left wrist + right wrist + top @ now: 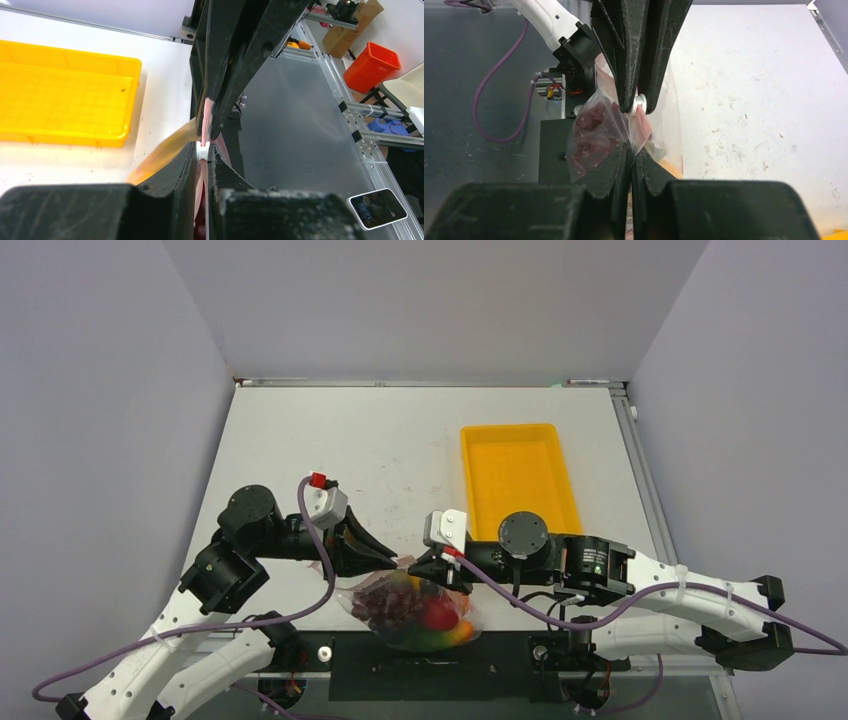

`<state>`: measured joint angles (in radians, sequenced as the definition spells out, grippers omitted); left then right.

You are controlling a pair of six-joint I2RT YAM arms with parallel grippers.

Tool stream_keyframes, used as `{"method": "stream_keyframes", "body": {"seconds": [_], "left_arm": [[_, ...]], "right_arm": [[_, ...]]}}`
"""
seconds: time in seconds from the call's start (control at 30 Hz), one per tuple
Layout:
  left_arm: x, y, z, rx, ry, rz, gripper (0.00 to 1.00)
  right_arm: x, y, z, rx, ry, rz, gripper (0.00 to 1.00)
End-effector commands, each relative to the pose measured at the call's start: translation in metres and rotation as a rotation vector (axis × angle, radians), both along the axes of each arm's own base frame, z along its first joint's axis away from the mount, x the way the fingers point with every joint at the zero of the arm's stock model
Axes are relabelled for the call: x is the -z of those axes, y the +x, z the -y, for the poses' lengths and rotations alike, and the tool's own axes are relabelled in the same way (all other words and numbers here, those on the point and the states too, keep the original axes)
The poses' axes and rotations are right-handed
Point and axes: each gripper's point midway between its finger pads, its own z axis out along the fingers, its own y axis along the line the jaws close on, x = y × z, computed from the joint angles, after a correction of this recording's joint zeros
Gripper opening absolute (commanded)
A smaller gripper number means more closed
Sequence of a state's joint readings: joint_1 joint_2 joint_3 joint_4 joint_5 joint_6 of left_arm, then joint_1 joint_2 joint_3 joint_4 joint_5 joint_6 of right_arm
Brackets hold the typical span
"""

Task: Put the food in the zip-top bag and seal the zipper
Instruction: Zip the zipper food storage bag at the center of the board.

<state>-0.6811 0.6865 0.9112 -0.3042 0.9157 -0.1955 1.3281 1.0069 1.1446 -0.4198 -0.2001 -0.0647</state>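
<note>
1. The zip-top bag (670, 115) is thin, clear, floppy plastic, creased and glossy. It bulges round at the near edge of the desk (340, 440), between the two arms.
2. The zipper (207, 112) is a narrow, flat pink strip along the bag's mouth. It runs roughly level between the two pincers, with a small white plastic piece (202, 149) sitting on it.
3. The left pincer (205, 165) has matte black wedge-shaped fingers, scuffed with pale dust, and is pressed together on the pink zipper.
4. The right pincer (630, 155) is the same black shape, and its fingers are closed tight on the bag's mouth. It meets the left pincer nearly tip to tip, just beside the white piece.
5. Inside the bag is the food:
   - a knobbly dark red grape bunch (385, 605) against the left wall;
   - a smooth round red piece (440, 615) beside it;
   - a green piece (425, 640) underneath;
   - an orange piece (462, 630) at the right end.
6. The yellow tray (515, 480) is rigid, shallow and rectangular, with a faint grid moulded in its floor. It lies on the desk beyond the right arm, well apart from the bag.
7. The desk top is flat, matte white and lightly scratched.
</note>
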Motion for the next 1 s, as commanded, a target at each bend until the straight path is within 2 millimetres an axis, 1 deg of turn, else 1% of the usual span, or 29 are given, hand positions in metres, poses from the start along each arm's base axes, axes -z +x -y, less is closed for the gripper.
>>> {"method": "stream_keyframes", "body": {"seconds": [0.0, 0.1, 0.3, 0.57, 0.63, 0.8, 0.97], "left_arm": [[0.000, -0.001, -0.005, -0.019, 0.025, 0.006, 0.00], [0.002, 0.000, -0.005, -0.026, 0.032, 0.002, 0.00], [0.006, 0.001, -0.007, -0.039, 0.046, -0.004, 0.00], [0.015, 0.005, -0.009, -0.078, 0.075, -0.013, 0.00], [0.017, 0.005, -0.011, -0.089, 0.078, -0.013, 0.00], [0.019, 0.007, -0.012, -0.108, 0.071, -0.015, 0.00], [0.022, 0.009, -0.014, -0.130, 0.089, -0.020, 0.00]], "right_arm": [[-0.072, 0.003, 0.016, 0.040, 0.254, 0.054, 0.05], [-0.079, 0.004, 0.022, 0.052, 0.280, 0.058, 0.05], [-0.086, 0.008, 0.032, 0.094, 0.309, 0.066, 0.05], [-0.096, 0.024, 0.049, 0.204, 0.344, 0.086, 0.05], [-0.098, 0.030, 0.055, 0.246, 0.354, 0.093, 0.05], [-0.107, 0.033, 0.070, 0.285, 0.397, 0.103, 0.05], [-0.109, 0.036, 0.083, 0.321, 0.407, 0.105, 0.05]]}}
